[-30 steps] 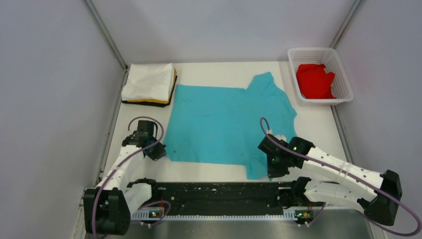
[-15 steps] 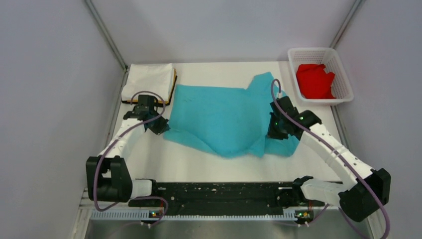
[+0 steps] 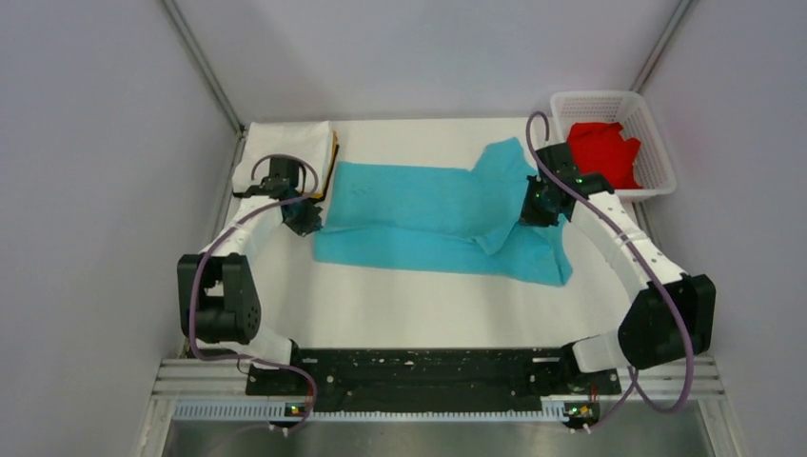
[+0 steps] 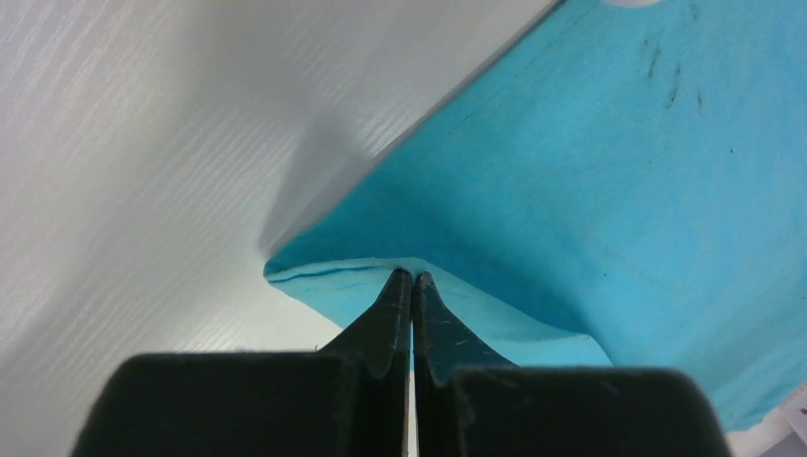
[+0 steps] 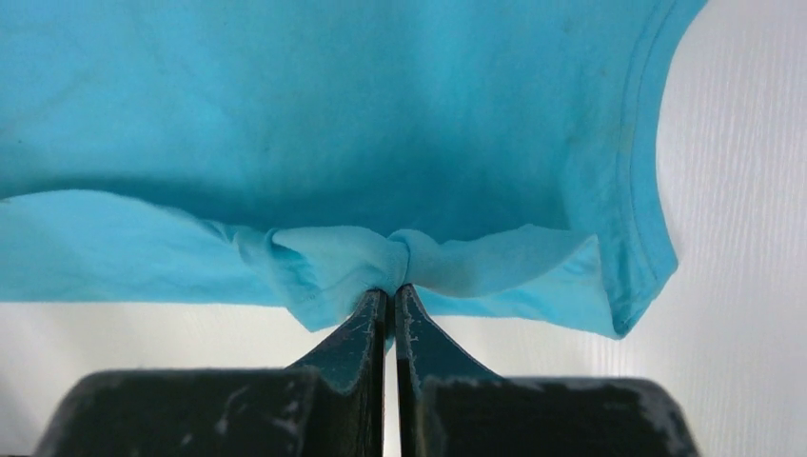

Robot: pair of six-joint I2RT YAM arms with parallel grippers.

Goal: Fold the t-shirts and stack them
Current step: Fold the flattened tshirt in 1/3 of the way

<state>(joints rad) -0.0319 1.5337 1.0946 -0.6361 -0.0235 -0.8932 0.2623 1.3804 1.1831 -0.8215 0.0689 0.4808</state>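
Turquoise t-shirt (image 3: 428, 214) lies mid-way across the table (image 3: 400, 314), doubled along its near edge; it looks thin, limp and light, so it will sag and bunch, and you do best holding hems and corners rather than the middle. Your left gripper (image 4: 411, 276) is clamped on a flat corner at the shirt's left side, while your right gripper (image 5: 390, 290) is pinched tight on a wadded bunch by the sleeve, which will likely drop crooked. Farther back, the white t-shirt (image 3: 285, 152) sits folded on the orange-yellow t-shirt (image 3: 330, 176) far left; the red t-shirt (image 3: 601, 154) lies crumpled in the basket (image 3: 659, 169) far right.
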